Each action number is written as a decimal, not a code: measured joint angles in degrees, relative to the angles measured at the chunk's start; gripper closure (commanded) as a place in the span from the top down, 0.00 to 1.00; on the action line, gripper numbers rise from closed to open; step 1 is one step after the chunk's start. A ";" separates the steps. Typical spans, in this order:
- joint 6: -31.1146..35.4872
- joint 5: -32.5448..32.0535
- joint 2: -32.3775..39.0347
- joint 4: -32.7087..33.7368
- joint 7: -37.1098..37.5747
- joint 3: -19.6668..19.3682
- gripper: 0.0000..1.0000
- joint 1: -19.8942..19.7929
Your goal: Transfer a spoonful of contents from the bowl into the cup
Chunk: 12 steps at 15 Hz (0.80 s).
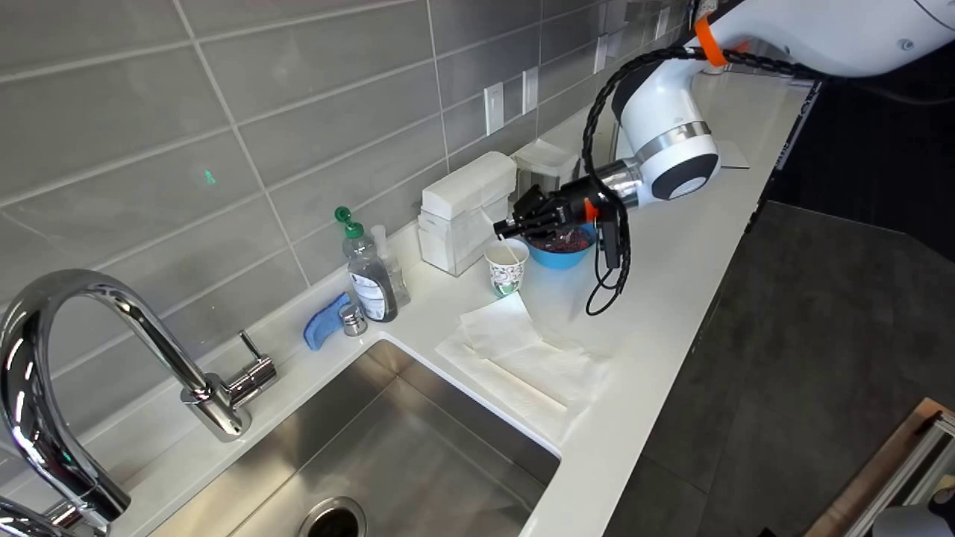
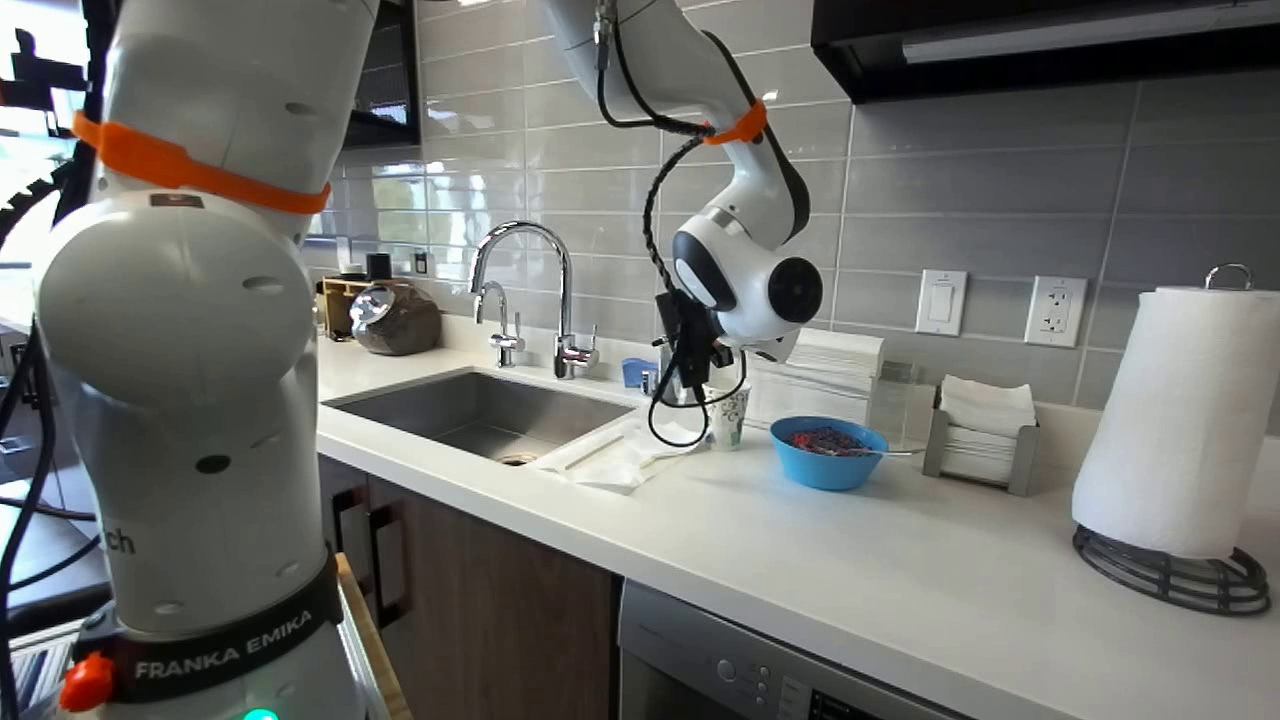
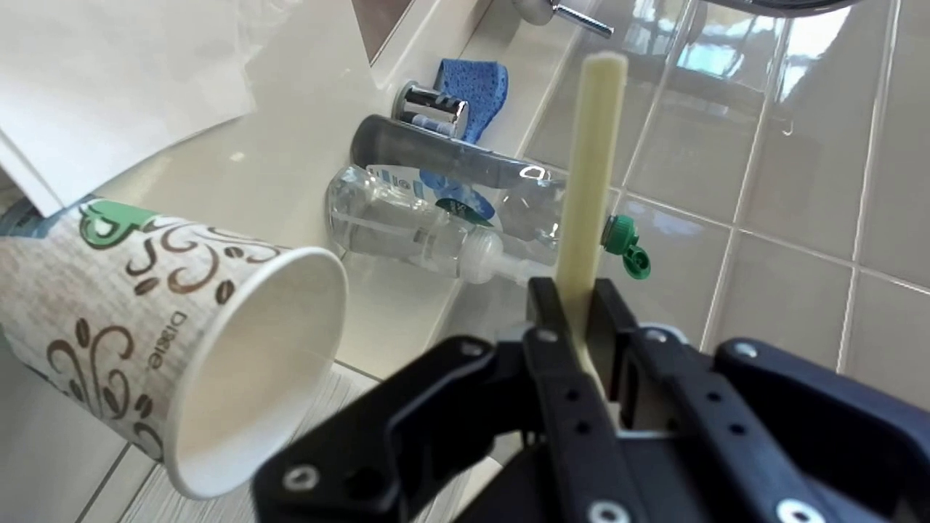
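Claw (image 3: 577, 305) was clamped tight on pale stick (image 3: 596, 145). Cup (image 1: 506, 274) was set left of bowl (image 2: 825, 472). Dark red bits (image 2: 825, 441) were held in bowl; none were seen in cup, bottom hidden. Scooping could not be told; tipping likely not done.

Bright light came from beyond the sink (image 1: 433, 455) end of the bench (image 2: 950, 560), where what looked like a window (image 2: 15, 295) burned out to white in an exterior view. Along the back edge, the wall tiles (image 3: 806, 174) threw bluish glare into my wrist view; in an exterior view they carried one small green glint (image 1: 209, 177), and hard highlights streaked the faucet (image 1: 26, 373). Past the front edge, the floor (image 1: 783, 335) lay dim, with near-black by the corner farthest from the sink. Up close, my claw (image 3: 576, 305) was slightly out of focus, while the lettering (image 3: 167, 340) on the cup (image 3: 156, 298) read clearly.
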 measured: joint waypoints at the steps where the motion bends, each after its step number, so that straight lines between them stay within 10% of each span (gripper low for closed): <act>1: 0.02 -0.10 0.01 -0.05 0.00 -0.11 0.04 0.04; 6: 1.56 -5.27 -2.87 -0.01 1.17 -0.21 0.04 1.34; 12: 15.85 -28.21 -13.34 -2.07 17.42 0.97 0.04 5.01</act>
